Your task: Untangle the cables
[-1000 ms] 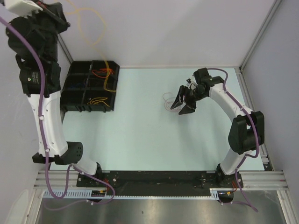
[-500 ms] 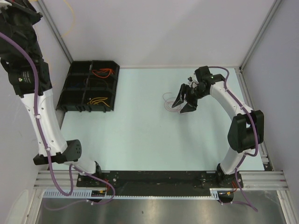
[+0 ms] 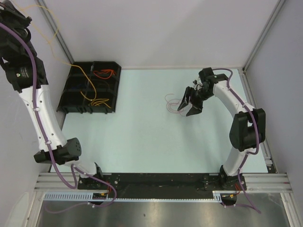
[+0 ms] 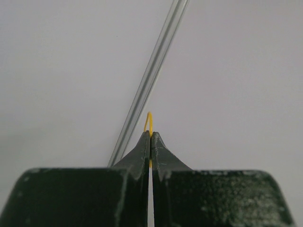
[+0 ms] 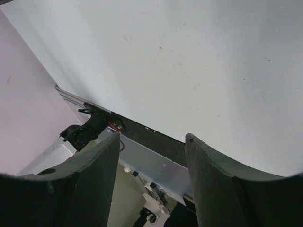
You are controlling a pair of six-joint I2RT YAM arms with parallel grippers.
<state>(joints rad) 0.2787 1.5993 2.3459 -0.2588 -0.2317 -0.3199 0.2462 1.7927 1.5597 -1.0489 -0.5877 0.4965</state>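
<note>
**A:** What is the left gripper [image 4: 150,137] doing?

**B:** It is pinching the yellow cable [image 4: 149,122] with its jaws pressed tight together. A small loop is poking out past the tips, in front of a pale wall and a slanting metal post [image 4: 156,71].

**A:** And the right gripper [image 3: 188,105]?

**B:** It is hanging low over the table [image 3: 142,137] with its jaws partly open, gripping nothing. The pinkish cable [image 3: 170,101] is lying in loops on the table just to its left. I cannot tell whether they are touching.

**A:** Which way is the yellow cable running?

**B:** In the top view it is stretching as one long slanted line. It is starting at the black tray [image 3: 78,90] on the far left of the table and rising up and left toward the raised left arm [image 3: 45,113], kinking near the top. Its lower end is trailing across the tray's compartments, where red and orange cables [image 3: 105,73] are also lying.

**A:** What is differing from before?

**B:** A second ago the left arm was leaning further right, and the cable was sagging in a loose loop above the tray. Half a second ago only a faint strand was showing. Now the line is showing clearly from the tray to the corner. The right gripper is staying almost where it was.
</note>
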